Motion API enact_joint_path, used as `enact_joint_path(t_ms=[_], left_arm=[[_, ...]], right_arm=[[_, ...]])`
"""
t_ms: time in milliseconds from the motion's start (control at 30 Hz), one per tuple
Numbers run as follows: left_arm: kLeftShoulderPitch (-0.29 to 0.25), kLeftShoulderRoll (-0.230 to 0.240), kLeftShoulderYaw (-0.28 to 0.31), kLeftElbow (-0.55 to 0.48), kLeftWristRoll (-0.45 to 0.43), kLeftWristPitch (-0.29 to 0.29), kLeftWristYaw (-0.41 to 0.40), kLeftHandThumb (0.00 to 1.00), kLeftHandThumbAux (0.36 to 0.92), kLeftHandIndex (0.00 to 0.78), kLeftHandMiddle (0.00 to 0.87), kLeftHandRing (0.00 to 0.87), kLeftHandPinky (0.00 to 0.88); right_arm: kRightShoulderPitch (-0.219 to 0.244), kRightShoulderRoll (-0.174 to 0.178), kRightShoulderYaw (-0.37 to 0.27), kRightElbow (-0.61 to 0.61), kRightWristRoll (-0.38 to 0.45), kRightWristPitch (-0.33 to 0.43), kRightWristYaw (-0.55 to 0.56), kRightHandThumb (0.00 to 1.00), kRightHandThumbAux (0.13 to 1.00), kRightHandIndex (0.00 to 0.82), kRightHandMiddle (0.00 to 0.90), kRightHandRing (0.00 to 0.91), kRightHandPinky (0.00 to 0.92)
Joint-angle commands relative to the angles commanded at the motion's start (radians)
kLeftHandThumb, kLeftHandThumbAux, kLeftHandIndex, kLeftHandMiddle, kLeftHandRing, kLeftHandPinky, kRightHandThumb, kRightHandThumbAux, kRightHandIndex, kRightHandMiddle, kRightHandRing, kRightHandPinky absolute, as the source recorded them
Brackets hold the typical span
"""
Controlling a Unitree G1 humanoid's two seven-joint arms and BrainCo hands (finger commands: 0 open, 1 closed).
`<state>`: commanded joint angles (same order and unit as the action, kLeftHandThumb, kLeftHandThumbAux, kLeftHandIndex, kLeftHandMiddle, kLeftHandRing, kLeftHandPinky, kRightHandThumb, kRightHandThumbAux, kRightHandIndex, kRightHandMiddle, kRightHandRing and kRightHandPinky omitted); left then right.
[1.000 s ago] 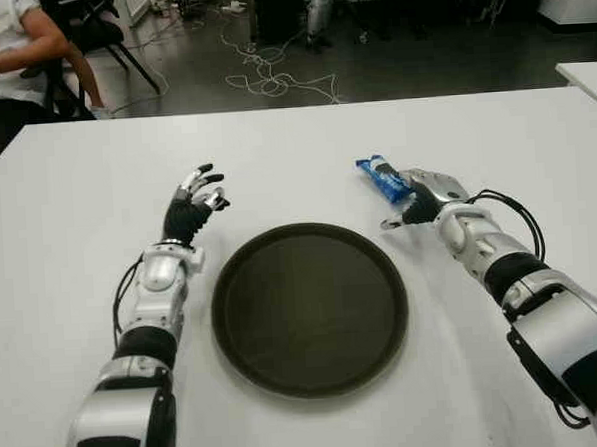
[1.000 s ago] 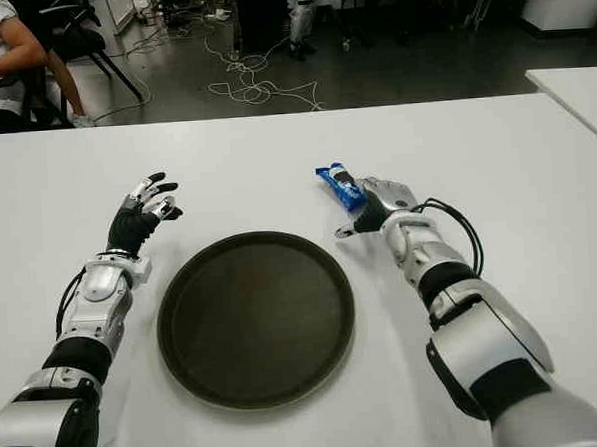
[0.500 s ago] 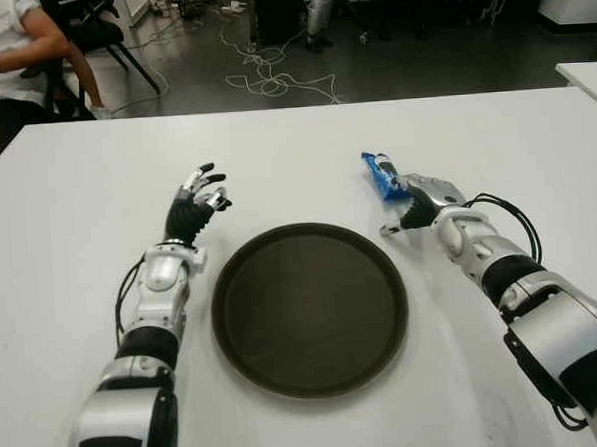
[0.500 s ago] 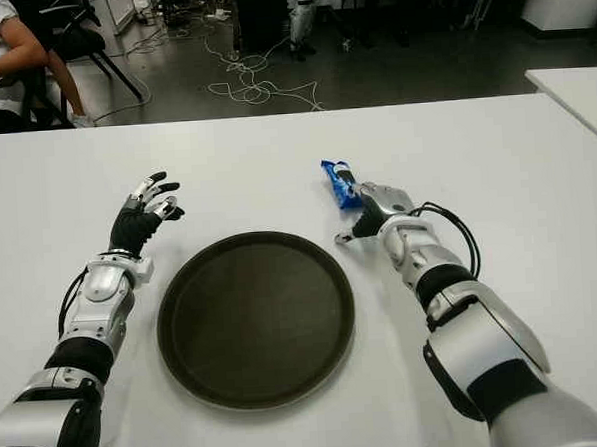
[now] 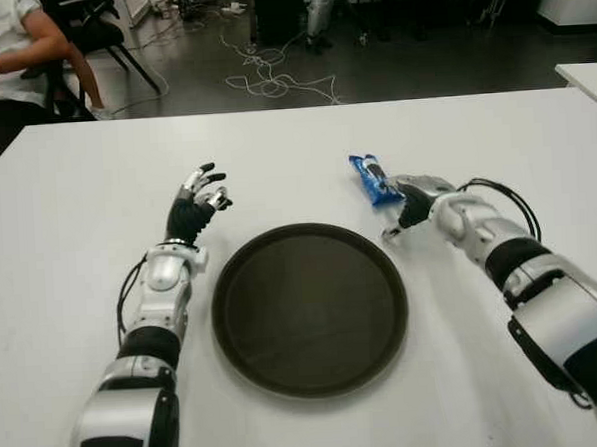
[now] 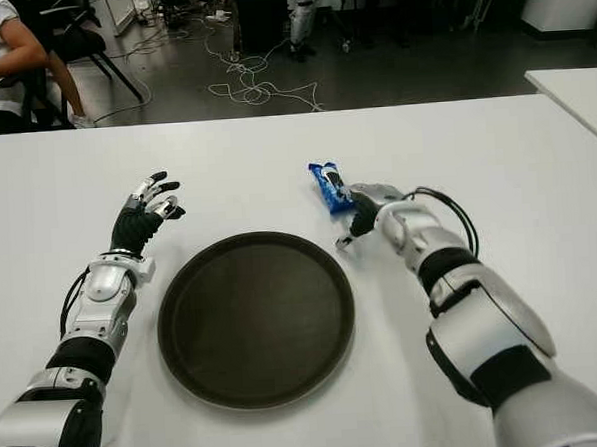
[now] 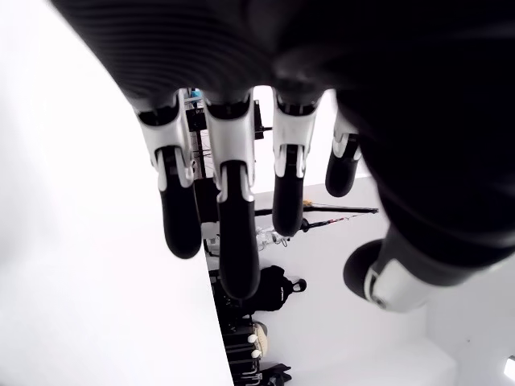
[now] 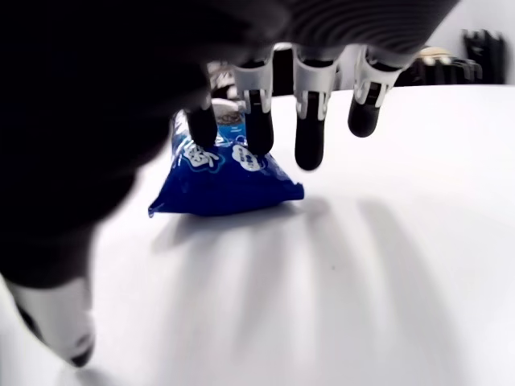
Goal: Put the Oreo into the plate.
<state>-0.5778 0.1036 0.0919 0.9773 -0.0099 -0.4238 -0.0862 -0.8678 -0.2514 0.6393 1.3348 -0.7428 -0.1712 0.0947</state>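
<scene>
A white tabletop (image 5: 294, 134) fills most of both eye views, with a dark floor strewn with cables (image 5: 266, 80) beyond its far edge and the corner of a second white table (image 5: 586, 76) at the far right. A seated person (image 5: 4, 54) shows at the far left, beyond the tabletop's corner, beside a black chair (image 5: 98, 29). Near the middle of the tabletop lies a round dark plate (image 5: 310, 308) with a raised rim, holding nothing. The left hand (image 5: 195, 204) shows to the left of the plate, well apart from the packet, its fingers spread and relaxed with nothing between them, as its own wrist view also shows (image 7: 233, 217). The right hand (image 5: 414, 199) is at the far right side of the plate, just beyond its rim, reaching toward the Oreo (image 5: 370, 179), a small blue packet lying on the tabletop just behind and to the right of the plate. In the right wrist view the fingers (image 8: 310, 121) hang extended over the Oreo (image 8: 221, 177); two fingertips show at or against the packet's top, while the thumb stands apart from it, so the hand is not closed around the packet and has no grasp on it. The packet rests flat on the tabletop, outside the plate.
</scene>
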Motion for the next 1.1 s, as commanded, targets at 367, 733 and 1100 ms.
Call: enact_joint_path(t_ms=[367, 733, 1100], left_arm=[[0.003, -0.003, 0.005, 0.001, -0.006, -0.012, -0.004, 1.000, 0.645, 0.152, 0.222, 0.453, 0.343], [0.005, -0.003, 0.007, -0.004, -0.012, -0.007, -0.011, 1.000, 0.646, 0.145, 0.218, 0.453, 0.345], [0.010, 0.000, 0.005, -0.025, -0.010, 0.012, -0.011, 1.000, 0.646, 0.153, 0.235, 0.453, 0.368]], right_arm=[[-0.004, -0.005, 0.011, -0.002, 0.014, 0.008, 0.020, 0.116, 0.717, 0.062, 0.143, 0.166, 0.173], [-0.005, -0.015, 0.026, -0.009, 0.001, 0.000, 0.014, 0.141, 0.704, 0.055, 0.127, 0.147, 0.148], [0.007, -0.052, 0.107, -0.044, -0.064, 0.002, -0.004, 0.049, 0.689, 0.072, 0.102, 0.101, 0.079]])
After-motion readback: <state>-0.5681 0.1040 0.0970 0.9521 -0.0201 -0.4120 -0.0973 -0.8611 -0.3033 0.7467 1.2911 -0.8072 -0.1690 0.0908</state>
